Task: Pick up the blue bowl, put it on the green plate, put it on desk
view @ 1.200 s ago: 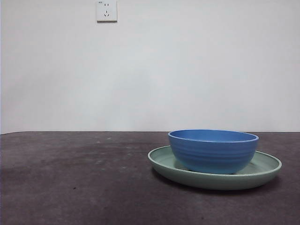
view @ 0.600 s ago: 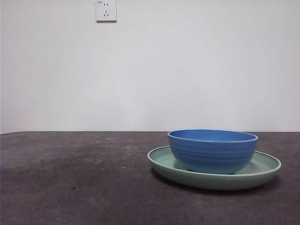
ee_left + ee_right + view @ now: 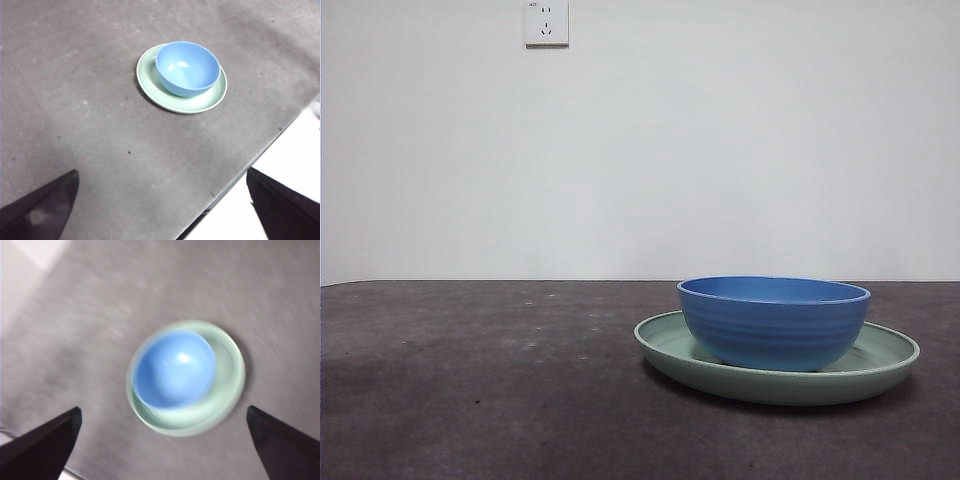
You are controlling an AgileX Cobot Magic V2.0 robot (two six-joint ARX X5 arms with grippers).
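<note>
The blue bowl (image 3: 774,322) stands upright inside the green plate (image 3: 883,360) on the dark desk (image 3: 480,390), right of centre in the front view. Both wrist views look down on the pair: the blue bowl (image 3: 187,67) sits off-centre on the green plate (image 3: 200,102), and the right wrist picture of the blue bowl (image 3: 175,369) and the green plate (image 3: 227,385) is motion-blurred. My left gripper (image 3: 162,210) hangs open, high above the desk and well away from the plate. Open too, my right gripper (image 3: 162,442) moves high above the desk, off to the side of the bowl. Neither holds anything.
A white wall socket (image 3: 547,22) sits high on the back wall. The desk edge (image 3: 260,155) runs close to the plate, with pale floor beyond it.
</note>
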